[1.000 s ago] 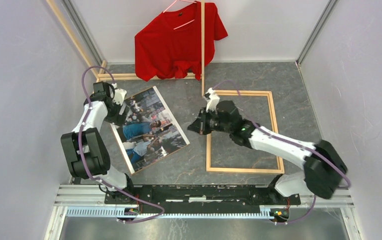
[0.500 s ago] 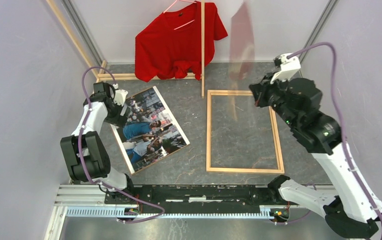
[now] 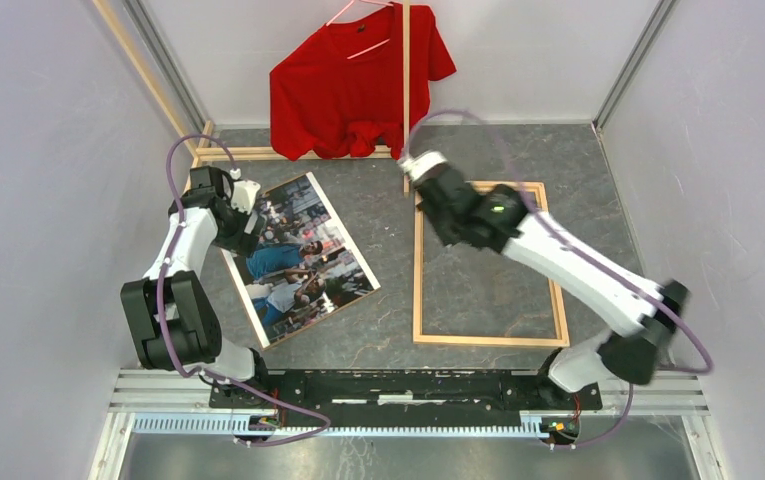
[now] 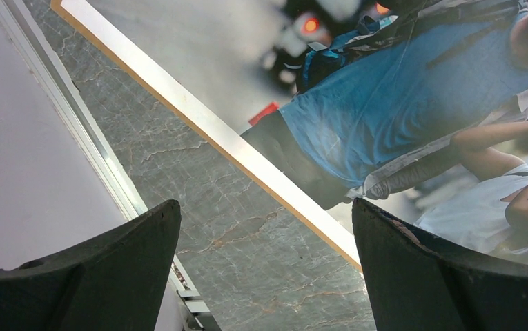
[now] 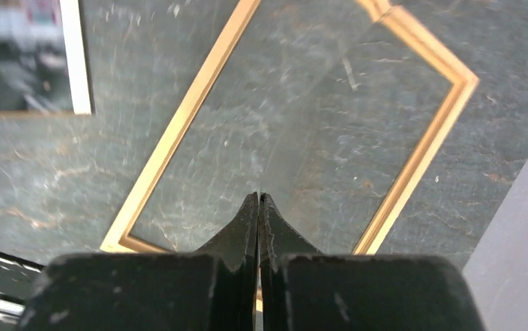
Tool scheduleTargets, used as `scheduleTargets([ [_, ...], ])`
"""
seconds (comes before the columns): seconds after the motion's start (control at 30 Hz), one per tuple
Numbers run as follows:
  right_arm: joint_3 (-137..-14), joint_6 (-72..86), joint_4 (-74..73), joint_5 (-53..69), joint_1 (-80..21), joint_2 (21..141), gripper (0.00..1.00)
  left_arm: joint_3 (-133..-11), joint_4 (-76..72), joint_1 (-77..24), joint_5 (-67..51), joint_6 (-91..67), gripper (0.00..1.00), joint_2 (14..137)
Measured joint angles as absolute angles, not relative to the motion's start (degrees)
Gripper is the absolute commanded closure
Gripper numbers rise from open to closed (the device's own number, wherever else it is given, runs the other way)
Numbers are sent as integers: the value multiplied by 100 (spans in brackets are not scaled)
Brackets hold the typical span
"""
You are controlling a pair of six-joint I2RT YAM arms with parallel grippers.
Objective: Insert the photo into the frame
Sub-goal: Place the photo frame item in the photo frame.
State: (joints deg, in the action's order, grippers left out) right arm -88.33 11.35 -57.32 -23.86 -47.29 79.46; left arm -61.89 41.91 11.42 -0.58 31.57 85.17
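Swinging right gripper (image 5: 258, 200) back over the frame (image 3: 488, 340) at its 11 o'clock corner, pinched closed on a thin clear sheet. Hovering left gripper (image 4: 264, 210), spread wide, nearer, over the photo (image 3: 303, 260): lying flat at the frame's 9 o'clock, stretching 11-to-5.

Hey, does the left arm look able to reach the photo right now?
Likely yes: the left gripper hangs open over the photo, straddling its white-bordered edge, nothing in the way. It lies flat on the table, so pinching may be awkward.
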Motion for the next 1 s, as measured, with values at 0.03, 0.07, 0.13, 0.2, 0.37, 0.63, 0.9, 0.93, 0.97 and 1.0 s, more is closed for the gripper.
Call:
scheduleTargets([
  [0.03, -8864, 1133, -5824, -2471, -4958, 8287, 100, -6176, 4193, 1142, -60, 3157, 0, 8510],
  [0.07, -8936, 1127, -5922, -2541, -5155, 8597, 100, -6171, 4195, 1142, -58, 3157, 0, 8506],
  [0.13, -9155, 1127, -6062, -2650, -5500, 9181, 100, -6165, 4195, 1138, -60, 3157, 0, 8497],
  [0.2, -9378, 1131, -6123, -2711, -5774, 9651, 100, -6163, 4195, 1138, -58, 3157, 0, 8490],
  [0.37, -9463, 1253, -5931, -2639, -6125, 10235, 100, -6163, 4195, 1129, -58, 3157, 0, 8471],
  [0.63, -8399, 1874, -4969, -2464, -6145, 10193, 58, -6121, 4191, 1033, -58, 3157, 0, 8468],
  [0.9, -6879, 2486, -4001, -1785, -6139, 9459, 18, -6053, 4189, 768, -58, 3155, 0, 8466],
  [0.93, -6882, 2484, -3889, -1706, -6128, 9417, 14, -6047, 4189, 738, -56, 3153, 0, 8466],
  [0.97, -6893, 2473, -3765, -1599, -6090, 9365, 11, -6027, 4176, 690, -51, 3146, 0, 8466],
  [1.0, -6901, 2480, -3693, -1511, -6069, 9327, 9, -5996, 4165, 631, -40, 3131, 0, 8466],
])
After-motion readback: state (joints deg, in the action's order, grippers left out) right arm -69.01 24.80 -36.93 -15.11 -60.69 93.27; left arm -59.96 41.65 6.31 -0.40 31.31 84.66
